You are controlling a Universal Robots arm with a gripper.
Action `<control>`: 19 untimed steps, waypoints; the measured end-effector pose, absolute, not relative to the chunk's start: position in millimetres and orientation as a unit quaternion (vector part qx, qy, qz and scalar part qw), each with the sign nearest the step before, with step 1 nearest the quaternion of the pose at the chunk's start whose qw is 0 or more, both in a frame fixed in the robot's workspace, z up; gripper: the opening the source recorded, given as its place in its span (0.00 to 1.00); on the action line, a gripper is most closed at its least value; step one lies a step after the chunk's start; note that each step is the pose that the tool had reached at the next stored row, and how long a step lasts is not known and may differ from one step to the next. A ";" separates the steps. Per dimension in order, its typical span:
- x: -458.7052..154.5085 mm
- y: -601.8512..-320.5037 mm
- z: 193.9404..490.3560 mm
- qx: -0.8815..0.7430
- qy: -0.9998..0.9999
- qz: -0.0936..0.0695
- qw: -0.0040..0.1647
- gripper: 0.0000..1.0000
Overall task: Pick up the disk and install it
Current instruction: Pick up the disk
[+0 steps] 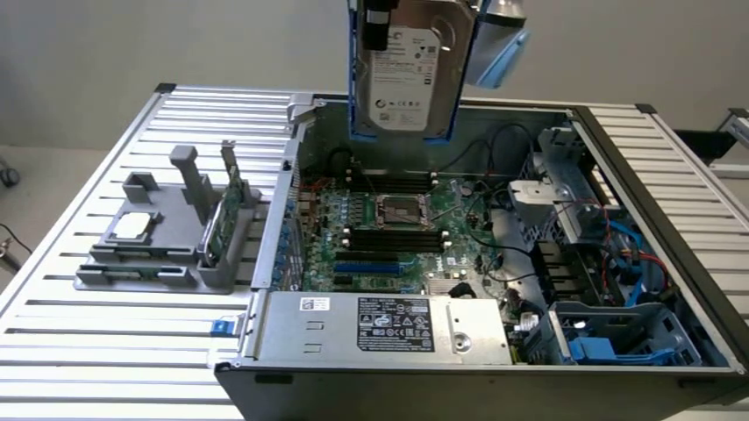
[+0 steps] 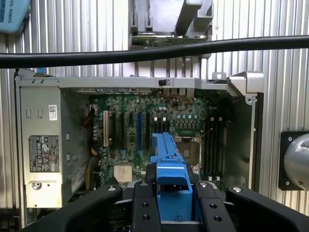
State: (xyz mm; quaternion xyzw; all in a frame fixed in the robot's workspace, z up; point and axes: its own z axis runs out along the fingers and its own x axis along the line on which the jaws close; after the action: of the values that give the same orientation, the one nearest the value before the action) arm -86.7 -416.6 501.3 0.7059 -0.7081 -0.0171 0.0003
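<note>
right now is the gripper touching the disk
Touching. In the wrist view the gripper has its black fingers pressed against both sides of the disk, on its blue carrier frame, with no gap.

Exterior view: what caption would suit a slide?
Hand holds the disk upright over the open computer case, parts stand at the exterior view's left.

A blue cover [image 2: 12, 17] reads "SAL ROBOTS"; print on the disk [image 1: 410, 79] is illegible.
</note>
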 end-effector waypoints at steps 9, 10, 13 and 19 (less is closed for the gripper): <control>-69.7 -447.5 500.6 0.706 -0.708 -0.017 0.000 0.33; -67.3 -450.4 500.7 0.706 -0.708 -0.017 0.000 0.33; -59.6 -459.9 500.2 0.706 -0.708 -0.017 0.000 0.33; -42.9 -477.5 499.0 0.706 -0.708 -0.017 0.000 0.33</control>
State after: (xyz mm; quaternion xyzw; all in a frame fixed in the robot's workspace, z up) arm -42.9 -477.5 499.0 0.7059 -0.7081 -0.0170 0.0004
